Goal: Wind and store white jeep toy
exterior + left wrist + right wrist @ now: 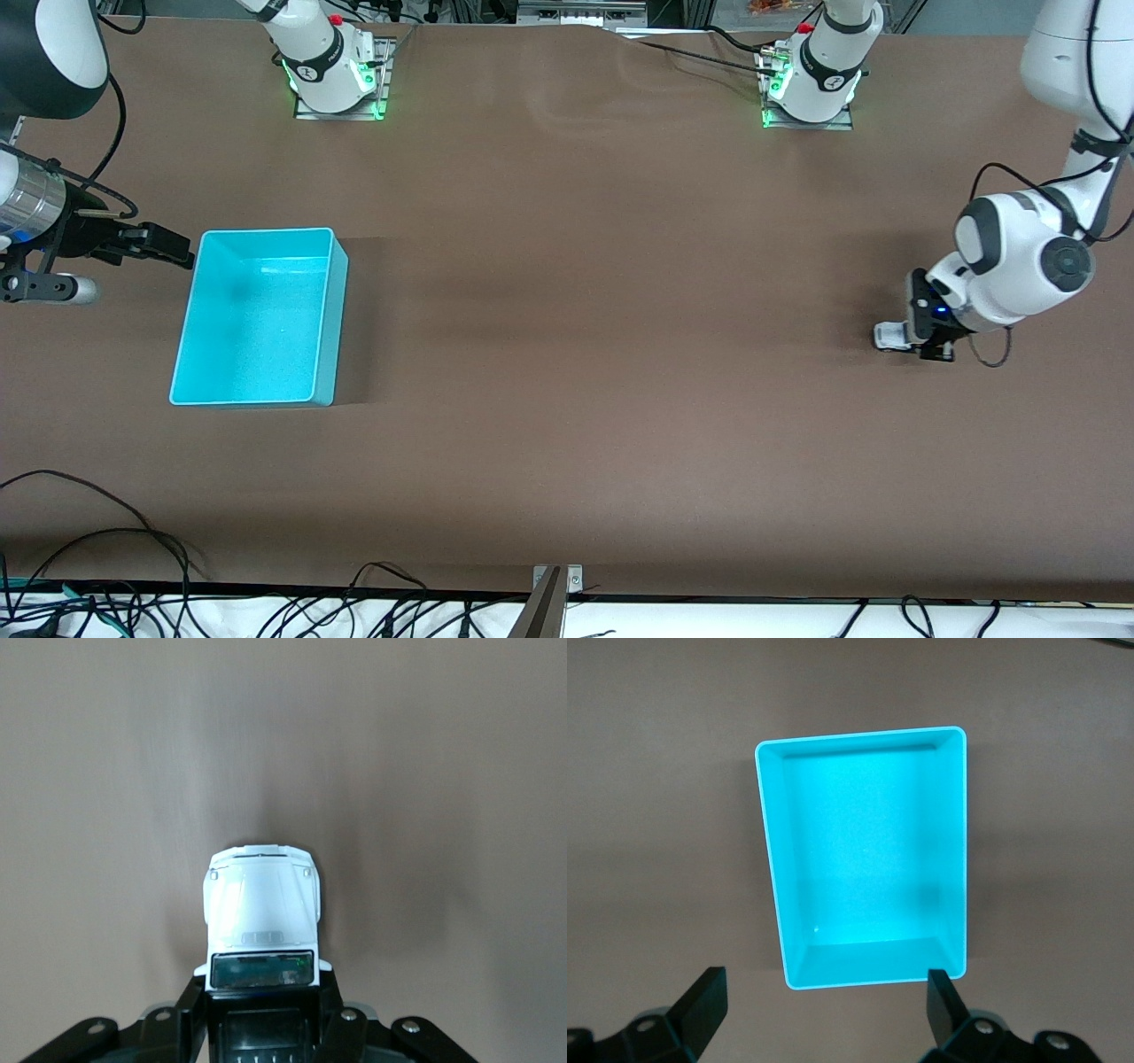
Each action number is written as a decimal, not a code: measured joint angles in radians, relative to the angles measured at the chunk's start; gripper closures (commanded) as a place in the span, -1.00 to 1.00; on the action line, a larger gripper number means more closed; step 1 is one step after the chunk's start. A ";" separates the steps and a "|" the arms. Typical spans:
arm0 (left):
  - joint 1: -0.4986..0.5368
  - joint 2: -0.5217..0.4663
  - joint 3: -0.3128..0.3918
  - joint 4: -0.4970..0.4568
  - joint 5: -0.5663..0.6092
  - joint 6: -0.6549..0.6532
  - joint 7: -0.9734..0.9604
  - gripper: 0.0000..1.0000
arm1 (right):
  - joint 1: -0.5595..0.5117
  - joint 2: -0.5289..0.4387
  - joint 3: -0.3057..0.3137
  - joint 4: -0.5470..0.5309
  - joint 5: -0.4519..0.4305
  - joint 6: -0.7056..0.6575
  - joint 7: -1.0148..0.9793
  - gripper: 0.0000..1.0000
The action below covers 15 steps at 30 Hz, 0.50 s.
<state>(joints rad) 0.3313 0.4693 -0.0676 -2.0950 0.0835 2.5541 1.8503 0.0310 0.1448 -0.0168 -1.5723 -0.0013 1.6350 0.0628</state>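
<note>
1. Brown matte worktop (567, 372) runs the whole width of the scene, with loose black cables along its near edge.

2. At the left arm's end, the left hand (932, 341) is low on the worktop, its fingers (197, 1010) clamped on the black rear of the tiny white jeep toy (891, 336) with its white bonnet sticking out in front (262, 904).

3. Well apart from it, toward the right arm's end, sits the open turquoise plastic bin (335, 319), with nothing in it.

4. The right hand (155, 244) waits high above the bin's rim, spread wide and holding nothing; from its wrist one fingertip sits left of the bin and the other over the right part of the bin's near wall (873, 970).

5. Risks, as I judge them:
   - The grip sits only on the toy's rear, so dragging it back to wind the wheels could tilt or twist it out.
   - Too little downward pressure and the wheels may skid instead of winding.
   - The bin is a long carry away; a small, smooth toy could slip.
   - The waiting right hand crowds the bin, so the arms could clash at the drop.
</note>
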 measured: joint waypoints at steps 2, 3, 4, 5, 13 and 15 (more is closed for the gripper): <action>0.028 0.009 0.000 0.013 0.000 0.000 0.028 0.95 | 0.000 0.000 -0.001 0.000 0.000 0.000 0.000 -1.00; 0.040 0.013 0.000 0.020 0.000 0.000 0.041 0.95 | 0.000 0.000 -0.001 0.000 0.000 0.000 0.000 -1.00; 0.051 0.017 0.000 0.026 0.000 -0.001 0.053 0.95 | 0.000 0.000 -0.001 0.000 0.000 0.000 0.000 -1.00; 0.062 0.021 -0.001 0.034 0.000 -0.002 0.067 0.95 | 0.000 0.000 -0.001 0.000 0.000 0.000 0.000 -1.00; 0.142 0.060 0.000 0.100 0.000 -0.011 0.148 0.95 | -0.001 0.000 -0.002 0.000 0.000 0.000 0.000 -1.00; 0.158 0.069 0.000 0.114 0.000 -0.013 0.163 0.95 | -0.001 0.000 -0.002 0.000 0.000 0.000 0.000 -1.00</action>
<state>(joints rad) 0.4895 0.5383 -0.0672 -1.9806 0.0835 2.5408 2.0134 0.0302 0.1448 -0.0186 -1.5723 -0.0013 1.6353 0.0632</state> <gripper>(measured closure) 0.489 0.000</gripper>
